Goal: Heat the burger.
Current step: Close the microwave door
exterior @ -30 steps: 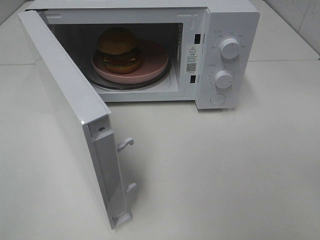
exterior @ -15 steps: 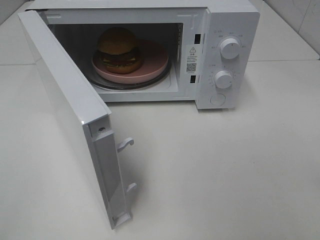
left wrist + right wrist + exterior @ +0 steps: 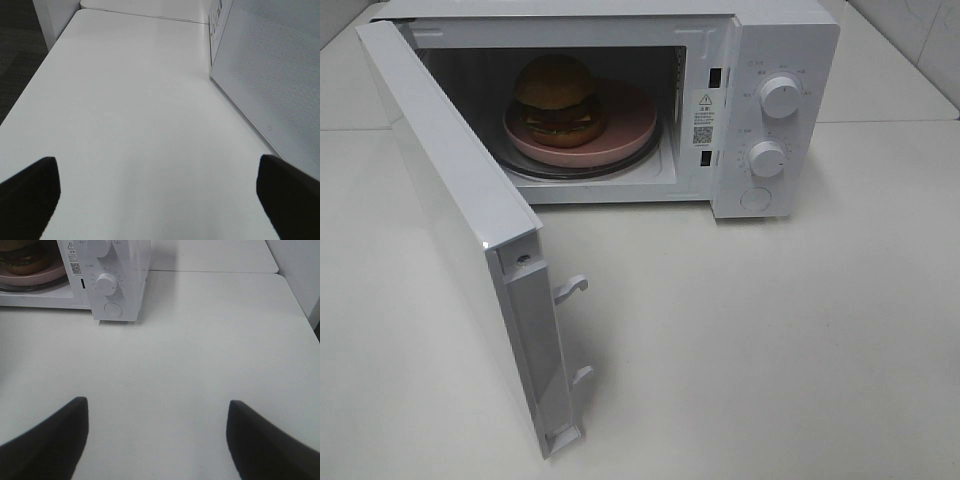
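Observation:
The burger (image 3: pixel 557 100), with a golden-brown bun, sits on a round pink plate (image 3: pixel 625 125) inside the white microwave (image 3: pixel 785 40), whose door (image 3: pixel 460 230) stands swung wide open to the left. A sliver of the burger (image 3: pixel 22 257) and plate shows in the right wrist view. Neither gripper appears in the high view. My left gripper (image 3: pixel 157 192) is open over bare table beside the door's outer face (image 3: pixel 270 75). My right gripper (image 3: pixel 155 440) is open, empty, well back from the microwave's control panel (image 3: pixel 115 280).
Two white knobs (image 3: pixel 780 95) (image 3: pixel 767 157) and a round button (image 3: pixel 756 199) sit on the microwave's right panel. Two latch hooks (image 3: pixel 570 288) jut from the door's edge. The white table (image 3: pixel 770 340) spreads in front, with its edge and dark floor (image 3: pixel 17 55) in the left wrist view.

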Motion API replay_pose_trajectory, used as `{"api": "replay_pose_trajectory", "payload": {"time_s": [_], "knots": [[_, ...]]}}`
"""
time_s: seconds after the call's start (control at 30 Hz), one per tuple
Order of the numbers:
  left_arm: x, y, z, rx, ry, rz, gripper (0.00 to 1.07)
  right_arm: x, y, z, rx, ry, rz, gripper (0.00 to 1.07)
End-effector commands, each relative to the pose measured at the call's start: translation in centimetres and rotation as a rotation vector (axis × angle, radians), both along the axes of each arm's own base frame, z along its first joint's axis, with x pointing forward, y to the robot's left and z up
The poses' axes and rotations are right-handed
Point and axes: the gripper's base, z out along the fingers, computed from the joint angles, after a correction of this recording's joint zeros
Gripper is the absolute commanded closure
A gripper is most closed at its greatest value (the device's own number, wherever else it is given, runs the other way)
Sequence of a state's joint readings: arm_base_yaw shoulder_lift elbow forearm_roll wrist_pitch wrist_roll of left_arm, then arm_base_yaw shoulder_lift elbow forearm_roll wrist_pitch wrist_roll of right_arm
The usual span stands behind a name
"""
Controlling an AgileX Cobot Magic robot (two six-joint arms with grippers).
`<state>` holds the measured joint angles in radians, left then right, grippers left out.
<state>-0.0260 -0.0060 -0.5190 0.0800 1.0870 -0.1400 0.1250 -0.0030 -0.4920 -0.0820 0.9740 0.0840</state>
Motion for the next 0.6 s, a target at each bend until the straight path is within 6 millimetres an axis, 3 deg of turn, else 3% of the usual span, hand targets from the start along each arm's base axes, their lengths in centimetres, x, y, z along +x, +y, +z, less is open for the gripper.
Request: {"api": "replay_pose_trajectory", "payload": {"time_s": [0.03,0.6], "knots": [[-0.1,-0.03,0.04,-0.003,-0.022,0.002,0.07,-0.42,0.01,0.07,0.001,-0.045,0.002,0.32],[-0.1,-0.03,0.04,-0.003,-0.022,0.002,0.07,-0.41,0.01,0.1,0.002,-0.045,0.001,0.32]]}}
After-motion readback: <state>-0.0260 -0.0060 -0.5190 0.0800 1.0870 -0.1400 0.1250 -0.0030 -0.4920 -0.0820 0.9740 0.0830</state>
